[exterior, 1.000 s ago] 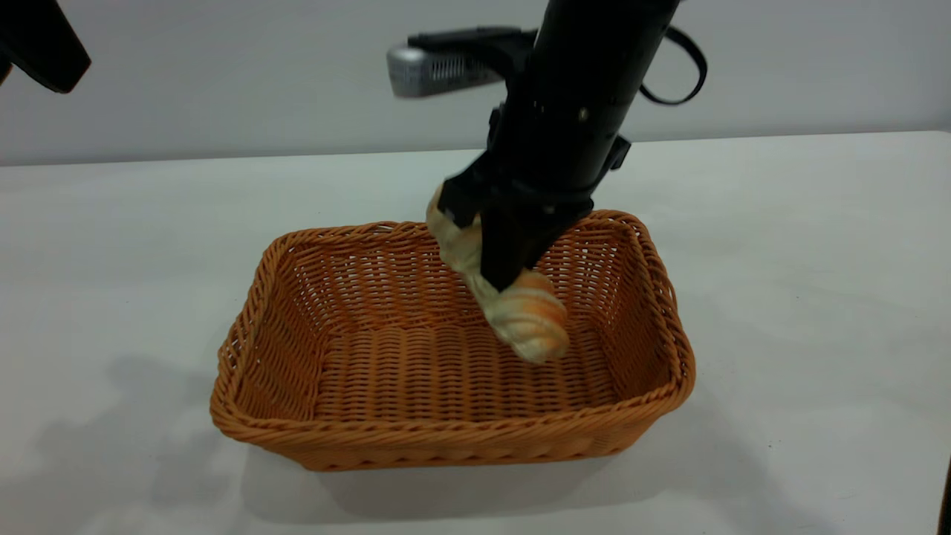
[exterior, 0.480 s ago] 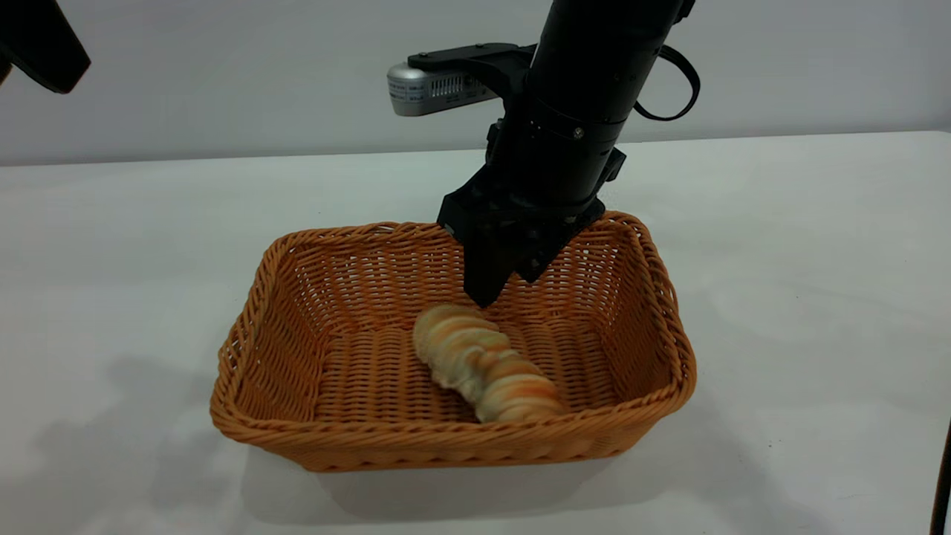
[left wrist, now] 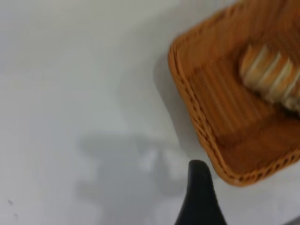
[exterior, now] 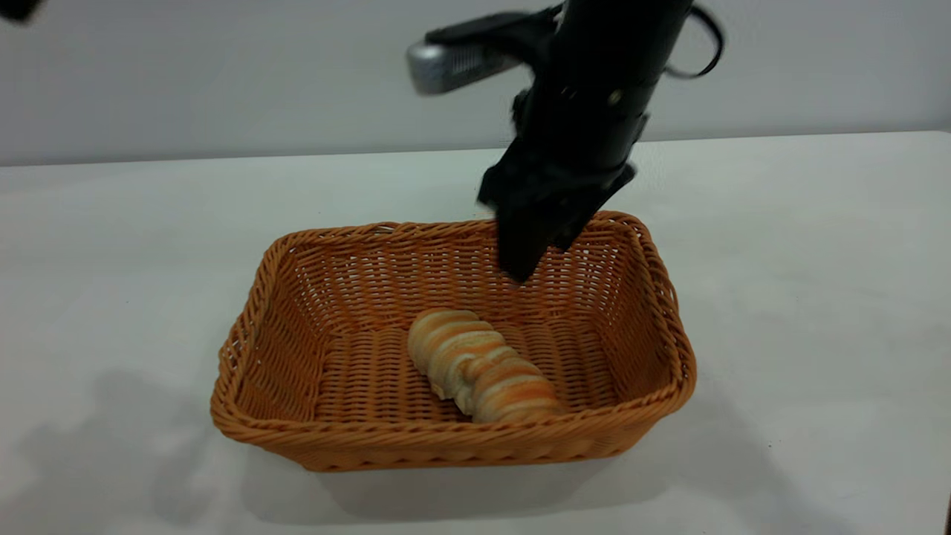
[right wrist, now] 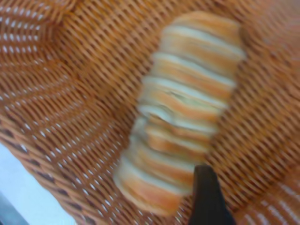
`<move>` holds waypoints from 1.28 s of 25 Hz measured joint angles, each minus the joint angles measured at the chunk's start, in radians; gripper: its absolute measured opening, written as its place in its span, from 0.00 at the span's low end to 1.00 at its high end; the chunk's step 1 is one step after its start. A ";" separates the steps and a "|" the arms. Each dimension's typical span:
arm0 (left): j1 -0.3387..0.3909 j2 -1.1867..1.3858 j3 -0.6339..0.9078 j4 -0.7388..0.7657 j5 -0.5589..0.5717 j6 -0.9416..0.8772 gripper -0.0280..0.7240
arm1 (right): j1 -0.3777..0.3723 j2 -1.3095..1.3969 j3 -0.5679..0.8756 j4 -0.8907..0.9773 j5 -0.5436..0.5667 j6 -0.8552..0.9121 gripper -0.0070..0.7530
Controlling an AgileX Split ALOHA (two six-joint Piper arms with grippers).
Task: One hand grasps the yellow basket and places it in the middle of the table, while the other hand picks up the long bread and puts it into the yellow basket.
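Observation:
The yellow basket [exterior: 446, 440] stands in the middle of the table [exterior: 802, 260]. Inside it, the long bread [exterior: 479, 364] lies flat on the floor, angled toward the front right, with nothing holding it. My right gripper [exterior: 524, 260], with the silver-grey box, hangs open above the basket's back right part, clear of the bread. In the right wrist view one fingertip [right wrist: 205, 187] shows just past the end of the bread [right wrist: 187, 108]. Only a black scrap of my left gripper [exterior: 16, 7] shows at the top left. In its wrist view one finger [left wrist: 199, 187] hangs high over bare table, beside the basket [left wrist: 187, 93].
Bare white tabletop surrounds the basket on every side. A plain grey wall [exterior: 223, 74] runs behind the table's far edge.
The right gripper let the bread go; it dropped and now lies on the basket floor. The gripper has since shifted right. The left arm has drawn further out of view.

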 joint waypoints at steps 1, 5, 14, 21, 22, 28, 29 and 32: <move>0.000 -0.018 0.000 0.002 -0.004 0.002 0.81 | -0.012 -0.012 0.000 -0.001 0.012 0.000 0.70; 0.000 -0.086 0.000 0.023 -0.007 0.003 0.81 | -0.073 -0.081 0.000 -0.006 0.064 0.000 0.70; 0.000 -0.207 0.000 0.048 0.030 0.003 0.81 | -0.173 -0.315 0.000 -0.037 0.191 0.000 0.71; 0.000 -0.309 0.002 0.050 0.072 -0.012 0.81 | -0.199 -0.515 0.000 -0.053 0.290 0.017 0.71; 0.000 -0.331 0.005 0.051 0.072 -0.012 0.81 | -0.199 -0.543 0.000 -0.053 0.309 0.019 0.71; 0.000 -0.492 0.109 0.072 0.079 -0.019 0.81 | -0.199 -0.703 0.000 -0.055 0.409 0.067 0.71; 0.000 -0.524 0.132 0.073 0.081 -0.020 0.81 | -0.199 -0.733 0.000 -0.056 0.424 0.075 0.71; 0.000 -0.621 0.210 0.075 0.092 -0.041 0.81 | -0.199 -0.822 0.000 -0.062 0.468 0.101 0.71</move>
